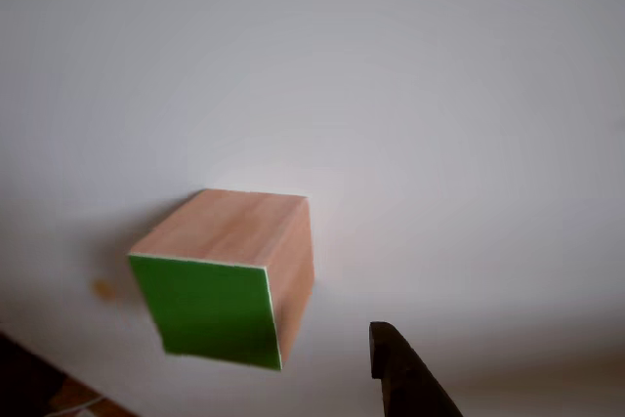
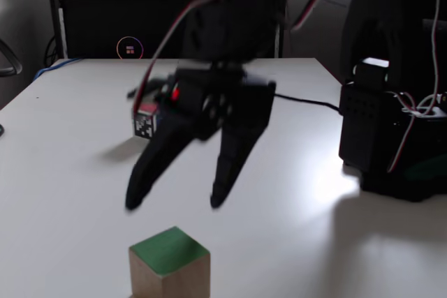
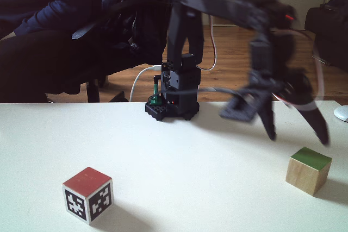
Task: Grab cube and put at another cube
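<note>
Overhead, claw (image 2: 172, 205) spread apart above green-faced cube (image 2: 169, 264), red-faced cube (image 3: 87, 194) well apart

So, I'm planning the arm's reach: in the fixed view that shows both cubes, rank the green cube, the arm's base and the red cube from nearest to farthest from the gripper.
1. Green cube: at right, just below the open gripper.
2. Arm's base: behind, centre of the table.
3. Red cube: front left, farthest.

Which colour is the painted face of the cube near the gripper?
Bright green, clearest on the cube in the other view.
</note>
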You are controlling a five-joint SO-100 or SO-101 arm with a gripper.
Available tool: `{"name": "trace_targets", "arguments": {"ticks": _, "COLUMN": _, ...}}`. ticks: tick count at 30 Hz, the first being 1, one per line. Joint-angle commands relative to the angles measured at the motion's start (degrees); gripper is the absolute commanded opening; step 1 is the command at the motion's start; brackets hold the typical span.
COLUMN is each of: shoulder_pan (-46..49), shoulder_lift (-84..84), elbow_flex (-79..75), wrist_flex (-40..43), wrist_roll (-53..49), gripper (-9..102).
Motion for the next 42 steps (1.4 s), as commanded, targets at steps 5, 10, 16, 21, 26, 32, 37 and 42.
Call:
{"name": "trace_targets", "arguments": {"ticks": 5, "shoulder_pan": -2.1, "shoulder_lift": -12.4, "elbow_flex": -20.0, "wrist_flex": 7.2, "wrist_roll": 4.7, "gripper": 54}}
{"name": "trace_targets", "arguments": {"ticks": 10, "shoulder_pan": -2.7, "shoulder_lift": -18.5, "elbow_flex": -28.0, "wrist_flex": 10.5, "wrist_roll": 5.4, "gripper": 54}}
{"name": "trace_targets", "arguments": {"ticks": 16, "shoulder_pan": -2.1, "shoulder_lift": -24.5, "elbow_flex": -33.2, "wrist_flex": 12.4, "wrist_roll": 5.6, "gripper": 52}}
{"name": "trace_targets", "arguments": {"ticks": 21, "shoulder_pan": -1.2, "shoulder_lift": -28.2, "elbow_flex": -35.2, "wrist_flex": 12.7, "wrist_roll": 5.2, "gripper": 50}}
{"name": "trace_targets", "arguments": {"ticks": 26, "shoulder_pan": -0.7, "shoulder_lift": -31.6, "elbow_flex": -38.4, "wrist_flex": 14.4, "wrist_roll": 5.1, "gripper": 47}}
{"name": "trace_targets", "arguments": {"ticks": 32, "shoulder_pan": -0.7, "shoulder_lift": -33.0, "elbow_flex": -39.4, "wrist_flex": 14.4, "wrist_roll": 5.4, "gripper": 42}}
{"name": "trace_targets", "arguments": {"ticks": 37, "shoulder_pan": -0.8, "shoulder_lift": -33.0, "elbow_flex": -39.8, "wrist_flex": 14.4, "wrist_roll": 5.6, "gripper": 31}}
{"name": "trace_targets", "arguments": {"ticks": 42, "shoulder_pan": 0.4, "shoulder_lift": -30.1, "elbow_flex": -38.8, "wrist_flex": 14.9, "wrist_roll": 8.1, "gripper": 18}}
